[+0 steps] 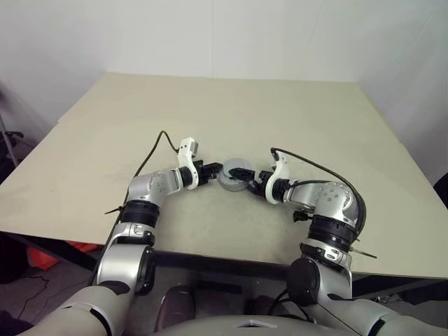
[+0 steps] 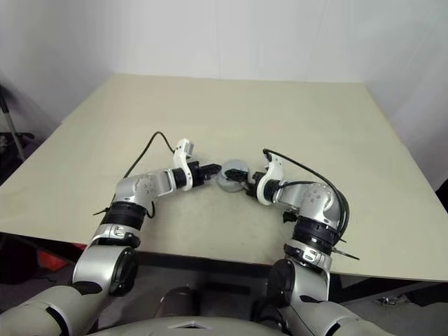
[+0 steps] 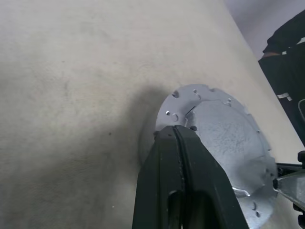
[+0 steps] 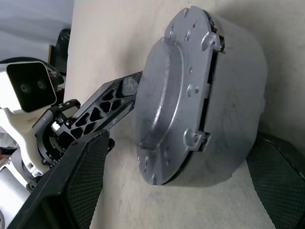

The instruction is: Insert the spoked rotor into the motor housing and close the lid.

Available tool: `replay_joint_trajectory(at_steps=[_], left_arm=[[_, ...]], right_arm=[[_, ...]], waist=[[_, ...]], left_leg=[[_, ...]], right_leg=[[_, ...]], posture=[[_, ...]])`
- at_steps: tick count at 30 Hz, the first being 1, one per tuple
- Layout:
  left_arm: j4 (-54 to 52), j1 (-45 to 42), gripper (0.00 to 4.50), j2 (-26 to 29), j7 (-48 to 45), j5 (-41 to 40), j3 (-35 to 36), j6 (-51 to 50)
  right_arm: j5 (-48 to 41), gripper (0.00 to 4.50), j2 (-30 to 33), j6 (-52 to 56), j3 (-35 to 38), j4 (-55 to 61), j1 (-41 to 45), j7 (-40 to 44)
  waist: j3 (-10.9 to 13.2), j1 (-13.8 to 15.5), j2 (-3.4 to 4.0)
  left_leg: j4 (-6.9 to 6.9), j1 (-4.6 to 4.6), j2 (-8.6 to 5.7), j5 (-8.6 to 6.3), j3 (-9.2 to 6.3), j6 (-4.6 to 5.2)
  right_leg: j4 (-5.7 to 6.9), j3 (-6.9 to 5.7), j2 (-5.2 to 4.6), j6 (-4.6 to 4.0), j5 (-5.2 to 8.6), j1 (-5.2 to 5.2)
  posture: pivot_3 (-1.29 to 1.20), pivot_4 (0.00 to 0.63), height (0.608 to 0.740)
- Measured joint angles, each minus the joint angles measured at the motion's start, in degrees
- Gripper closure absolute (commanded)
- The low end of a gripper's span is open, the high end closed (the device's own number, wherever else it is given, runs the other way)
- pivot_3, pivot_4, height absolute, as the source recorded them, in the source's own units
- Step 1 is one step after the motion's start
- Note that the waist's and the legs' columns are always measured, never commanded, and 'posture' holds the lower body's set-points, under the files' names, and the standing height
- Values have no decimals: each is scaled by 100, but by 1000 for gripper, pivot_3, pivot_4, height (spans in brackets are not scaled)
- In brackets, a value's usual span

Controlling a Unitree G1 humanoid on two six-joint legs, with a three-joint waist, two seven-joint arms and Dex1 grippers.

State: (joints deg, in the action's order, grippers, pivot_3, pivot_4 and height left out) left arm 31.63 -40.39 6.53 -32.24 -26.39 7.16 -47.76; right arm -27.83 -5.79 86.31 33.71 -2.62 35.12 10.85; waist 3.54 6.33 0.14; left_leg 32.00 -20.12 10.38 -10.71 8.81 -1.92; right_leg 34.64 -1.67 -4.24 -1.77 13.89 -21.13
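The beige bench (image 1: 231, 105) carries the motor housing (image 4: 238, 114) near the middle of its near edge, the grey lid (image 4: 174, 95) sitting on top. The right tool (image 1: 246, 175) spreads its fingers wide on either side of the housing. The left tool (image 1: 214, 170) is pinched closed, tips against the lid's rim.

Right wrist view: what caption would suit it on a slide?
Open right gripper straddles the lidded motor housing on the table; shut left gripper touches the lid.
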Motion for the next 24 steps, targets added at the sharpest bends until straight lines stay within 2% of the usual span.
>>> replay_joint_trajectory(at_steps=[1,3,8,10,20,24], left_arm=[[2,0,4500,5,11,4,6,2],[1,0,4500,11,25,5,18,7],[-2,12,4500,1,28,6,21,14],[-3,14,4500,27,29,10,32,32],[98,30,4500,79,34,26,107,115],[239,70,4500,129,81,-11,288,161]], right_arm=[[-4,29,-19,-61,-2,-51,9,-4],[-20,406,-73,-244,4,-180,32,-50],[-119,2050,-101,-840,151,-617,88,-240],[-197,2411,-66,-970,148,-671,181,-279],[-491,2430,40,-1118,152,-889,236,-531],[-796,2430,-31,-1049,633,-1104,432,-917]], waist=[[0,-6,0],[0,-26,0],[0,-39,0],[-4,-37,6],[-5,-26,7],[-2,-30,9]], left_leg=[[0,1,0,1,0,-2],[0,5,1,3,0,-6],[0,7,-1,10,0,-17],[-1,11,0,10,0,-18],[-1,10,-3,11,-1,-19],[-1,-5,-3,11,-1,-19]], right_leg=[[0,0,0,0,0,1],[2,0,0,0,0,3],[4,1,-2,7,5,3],[6,0,-2,6,4,7],[6,1,-3,3,2,8],[6,1,-3,2,2,-8]], posture=[[0,0,740],[0,0,740],[0,0,740],[0,0,740],[0,0,740],[0,0,740]])
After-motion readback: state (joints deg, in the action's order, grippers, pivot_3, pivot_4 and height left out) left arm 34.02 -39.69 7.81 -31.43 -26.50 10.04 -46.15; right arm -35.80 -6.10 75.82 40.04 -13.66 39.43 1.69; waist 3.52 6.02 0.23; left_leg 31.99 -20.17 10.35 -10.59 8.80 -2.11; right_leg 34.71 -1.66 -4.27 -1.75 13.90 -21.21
